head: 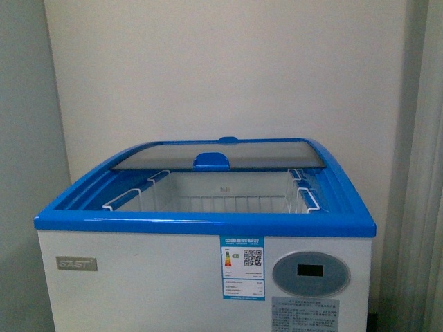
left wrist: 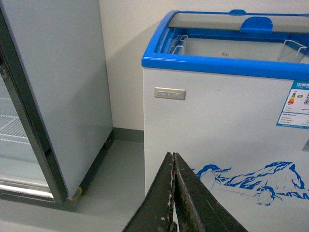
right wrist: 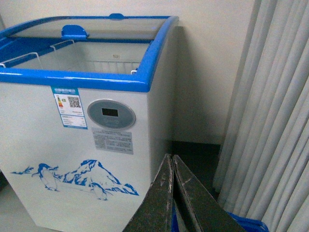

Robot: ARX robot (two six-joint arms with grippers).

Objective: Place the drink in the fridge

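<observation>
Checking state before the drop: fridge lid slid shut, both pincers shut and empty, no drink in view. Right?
Not quite: the lid is slid back, leaving the fridge open, with its wire baskets exposed in the front view. The rest holds: left pincer and right pincer are shut and empty, and no drink shows in any view.

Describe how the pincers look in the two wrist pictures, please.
Each wrist view shows only the fingers. The left pincer has two flat, dark grey-black fingers tapering to a point, with chipped, pale-flecked inner edges. The right pincer looks the same, scuffed. No cables or markings show.
</observation>
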